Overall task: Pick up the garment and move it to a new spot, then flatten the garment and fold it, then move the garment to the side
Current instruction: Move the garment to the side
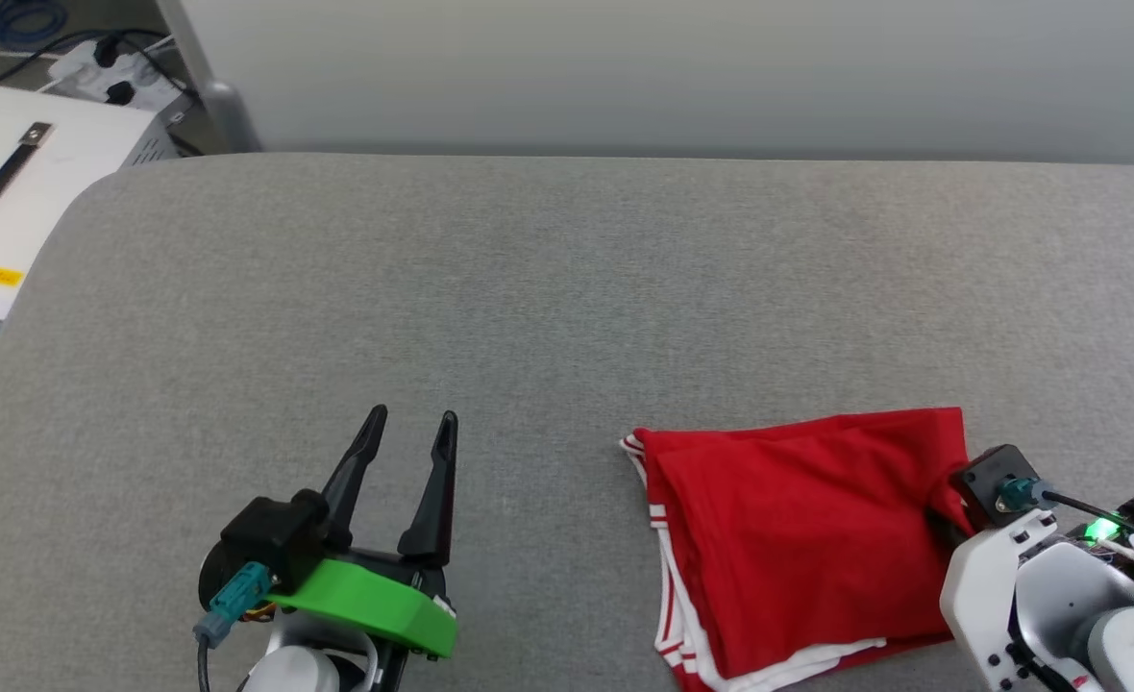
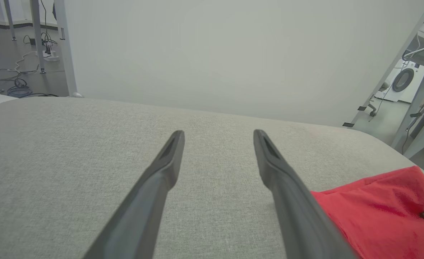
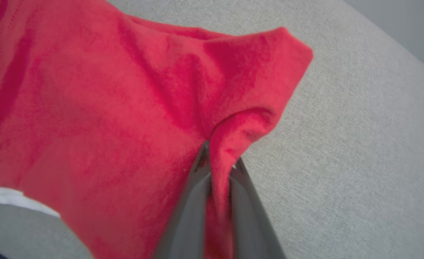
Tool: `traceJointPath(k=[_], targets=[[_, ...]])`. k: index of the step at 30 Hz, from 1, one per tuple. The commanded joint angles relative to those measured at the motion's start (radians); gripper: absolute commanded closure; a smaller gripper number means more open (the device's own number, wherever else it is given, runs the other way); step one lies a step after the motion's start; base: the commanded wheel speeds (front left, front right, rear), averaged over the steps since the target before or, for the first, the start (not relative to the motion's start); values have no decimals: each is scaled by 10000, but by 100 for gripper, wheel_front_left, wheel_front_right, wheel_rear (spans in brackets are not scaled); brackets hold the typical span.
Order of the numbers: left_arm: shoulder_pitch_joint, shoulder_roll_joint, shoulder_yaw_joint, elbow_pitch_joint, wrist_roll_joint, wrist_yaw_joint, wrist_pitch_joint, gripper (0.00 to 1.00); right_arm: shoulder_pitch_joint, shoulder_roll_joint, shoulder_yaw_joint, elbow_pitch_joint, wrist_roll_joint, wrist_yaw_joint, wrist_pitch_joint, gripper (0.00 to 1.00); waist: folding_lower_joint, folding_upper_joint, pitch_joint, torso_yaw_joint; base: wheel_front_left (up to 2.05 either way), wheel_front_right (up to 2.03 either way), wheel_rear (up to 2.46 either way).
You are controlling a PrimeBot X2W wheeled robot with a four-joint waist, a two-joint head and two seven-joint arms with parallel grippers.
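The garment (image 1: 798, 529) lies folded into a red rectangle on the grey table (image 1: 548, 288) at the lower right, with red-and-white striped trim along its left and bottom edges. Its print is hidden. My right gripper (image 3: 217, 158) is shut on a pinched fold of the garment (image 3: 125, 108) at its right edge; in the head view its fingers are hidden under the cloth beside its wrist (image 1: 999, 490). My left gripper (image 1: 411, 428) stands open over bare table to the left of the garment, nothing between its fingers. The left wrist view shows the left gripper (image 2: 219, 136) and the garment (image 2: 377, 212) at lower right.
A white box with a black handle (image 1: 19, 183) sits off the table's far left corner, with cables on the floor behind it. A pale wall (image 1: 682, 77) runs behind the table's far edge. Grey frame legs (image 2: 413, 100) stand to the right.
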Motion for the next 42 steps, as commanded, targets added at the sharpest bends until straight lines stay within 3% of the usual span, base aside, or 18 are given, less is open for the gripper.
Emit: traceJointPath(k=[1, 9, 11, 14, 22, 33, 42], targets=[[-16, 20, -107, -87, 50, -30, -59, 0, -291, -405, 140, -169, -93, -15, 125, 100, 0, 0, -74, -848, 0, 0, 0], [-373, -19, -872, -529, 208, -30, -59, 0, -1434, -2979, 1174, -707, 226, -15, 543, 100, 0, 0, 620, -2348, 0, 0, 0], [-753, 76, -1283, -809, 307, -30, -59, 0, -1982, -3703, 1178, -419, 430, -15, 332, 100, 0, 0, 1320, -2917, 0, 0, 0], [-1135, 264, -1524, -1051, 418, -31, -53, 0, -2326, -4004, 911, 20, 384, -15, 27, 100, 0, 0, 2027, -3237, 0, 0, 0], [-2121, 880, -1765, -2047, 632, -31, 414, 0, -3059, -4267, -290, 1906, 186, -15, -1073, 100, 0, 0, 3607, -3485, 0, 0, 0], [-2743, 1356, -1489, -3751, 741, 141, 1175, 0, -4169, -3812, -2378, 5350, -485, -15, -3032, 100, 0, 0, 4942, -2914, 0, 0, 0], [-2837, 1535, -1353, -4511, 792, 310, 1427, 0, -4995, -3341, -3194, 7091, -989, -15, -3876, 100, 0, 0, 5556, -2530, 0, 0, 0]])
